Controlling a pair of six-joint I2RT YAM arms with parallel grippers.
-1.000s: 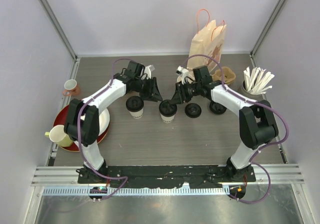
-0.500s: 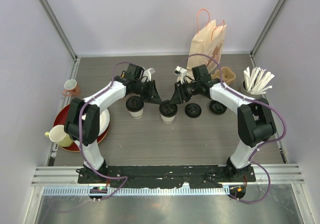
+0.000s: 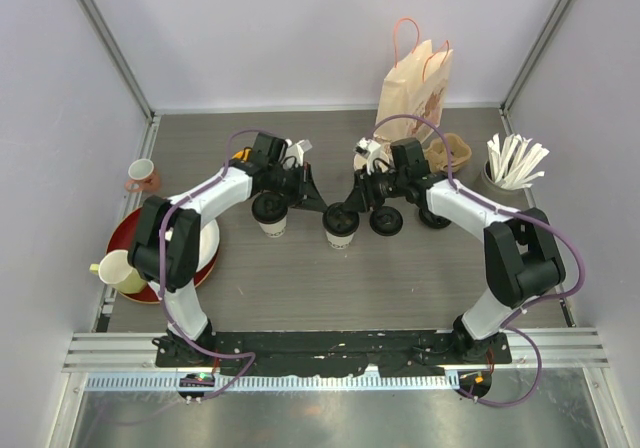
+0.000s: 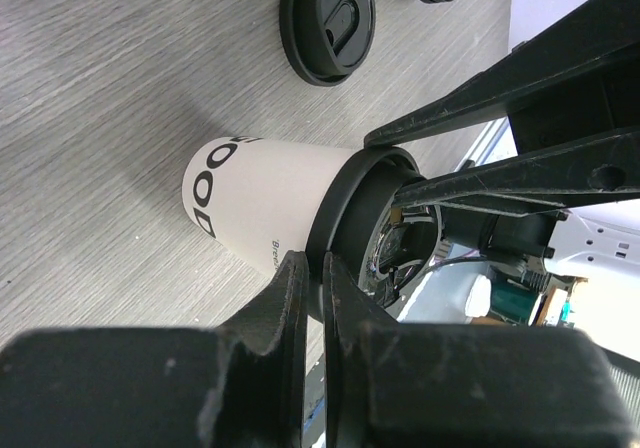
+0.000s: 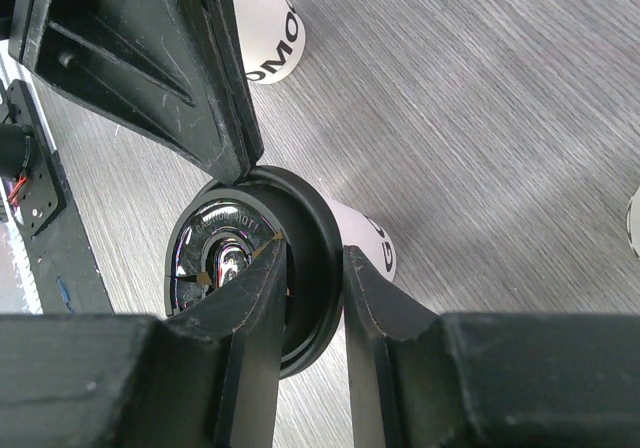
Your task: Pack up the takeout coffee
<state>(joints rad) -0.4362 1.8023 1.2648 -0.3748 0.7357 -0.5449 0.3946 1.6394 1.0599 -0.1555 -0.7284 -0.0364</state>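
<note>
Our left gripper (image 4: 314, 260) has shut, its fingers pressed together at the lid (image 4: 340, 208). Our right gripper (image 5: 315, 253) pinches the lid's rim. That cup (image 3: 341, 232) stands on the table (image 3: 400, 278), near the other cup (image 3: 270, 218).

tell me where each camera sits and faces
top external: above, behind the arm bases, looking down on the grey table; both arms show
left wrist: on the left arm, facing the black-lidded white paper cup side-on; left end effector shows
right wrist: on the right arm, facing that cup's lid; right end effector shows
shared: both wrist views show that cup and each other's end effector
</note>
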